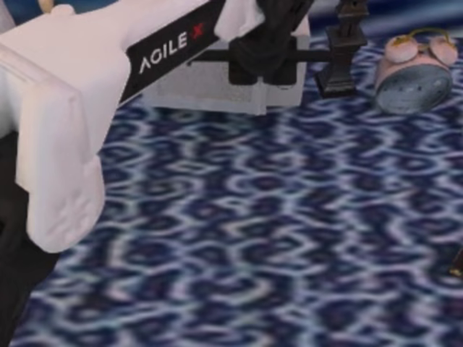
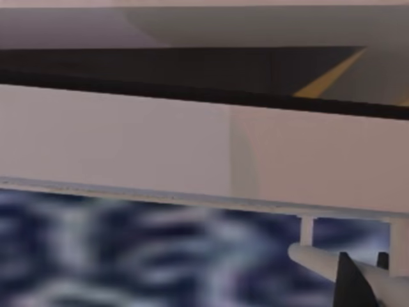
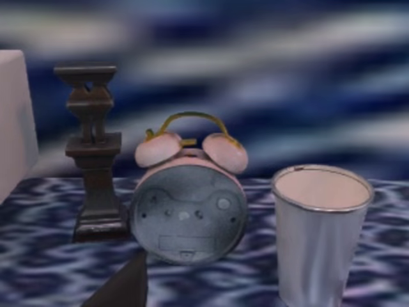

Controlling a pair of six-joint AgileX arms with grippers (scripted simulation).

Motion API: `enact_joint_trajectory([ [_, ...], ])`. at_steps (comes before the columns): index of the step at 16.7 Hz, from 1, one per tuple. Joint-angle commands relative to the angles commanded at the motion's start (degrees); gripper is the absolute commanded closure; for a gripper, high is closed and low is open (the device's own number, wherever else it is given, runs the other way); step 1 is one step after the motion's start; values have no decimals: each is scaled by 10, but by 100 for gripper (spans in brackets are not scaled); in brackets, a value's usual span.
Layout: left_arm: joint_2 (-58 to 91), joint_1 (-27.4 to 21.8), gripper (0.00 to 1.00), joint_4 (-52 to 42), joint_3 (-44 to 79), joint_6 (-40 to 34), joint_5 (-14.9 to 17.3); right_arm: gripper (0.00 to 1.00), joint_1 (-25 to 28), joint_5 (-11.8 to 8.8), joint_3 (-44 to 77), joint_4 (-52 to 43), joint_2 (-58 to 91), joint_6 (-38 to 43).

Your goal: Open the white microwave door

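Left gripper [image 1: 262, 61] pressed against the front of the white microwave [image 1: 224, 90] at the far edge of the surface [image 1: 275, 231], at the door [image 2: 128, 141]; cannot tell whether its fingers are open or closed. Just right of the microwave, a dark candlestick [image 1: 346, 43], then a pink alarm clock [image 1: 414, 72]. Nearer the right wrist camera, a metal cup [image 3: 319, 230]; right gripper's state cannot be told.

the only readable text is "agile x", white letters with a red x, on a black strip along the left arm [image 1: 173, 45]. nothing else carries legible writing.
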Motion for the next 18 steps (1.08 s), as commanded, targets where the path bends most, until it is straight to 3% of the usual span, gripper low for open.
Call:
enact_joint_trajectory([
  [18,-41,2,100,40,-72,30,14,0,0,0,0,0,0,0],
])
